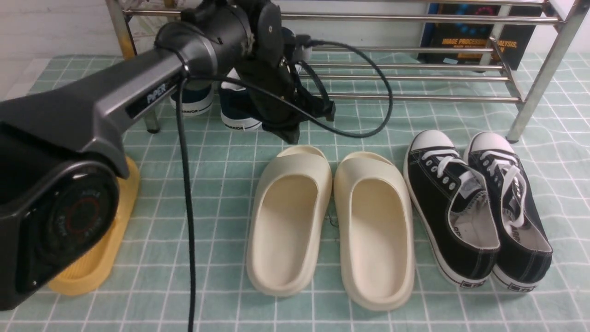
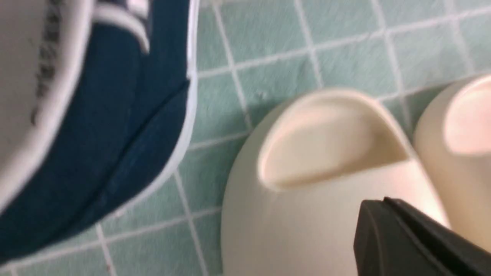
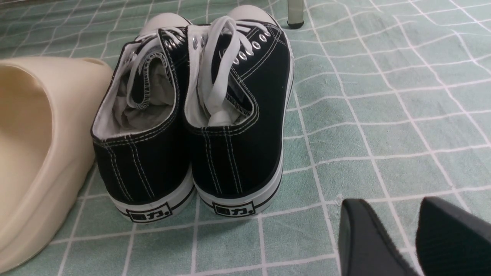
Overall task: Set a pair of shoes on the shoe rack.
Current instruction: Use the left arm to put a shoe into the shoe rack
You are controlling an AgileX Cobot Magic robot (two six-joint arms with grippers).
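**Item: left pincer**. Tips pressed together and pointing down. Nothing shows between them.

**Item: pair of navy slip-on sneakers**. They stand on the rack's lower bars, just beside the pincer on its rack side, by the rust-stained post. They are on the bars.

**Item: shoe rack**. Beyond the pincer, with the navy shoes on its lower bars.

**Item: cream slides**. Directly below and short of the pincer.

**Item: black lace-up sneakers**. Well off to its right.

**Item: right pincer**. Fingers spread, idle behind those lace-ups.

**Step, as judged:** taking hold of the first navy shoe, with no grip secured. The next move calls for parting the fingers, setting them astride the heel rim, then lifting clear of the front bar.

**Views compared:**
- The front view alone shows the rack and both navy heels.
- The left wrist view alone shows one navy shoe's insole and white trim close up, apart from the dark finger over a slide's toe.
- The right wrist view alone shows the right pincer.
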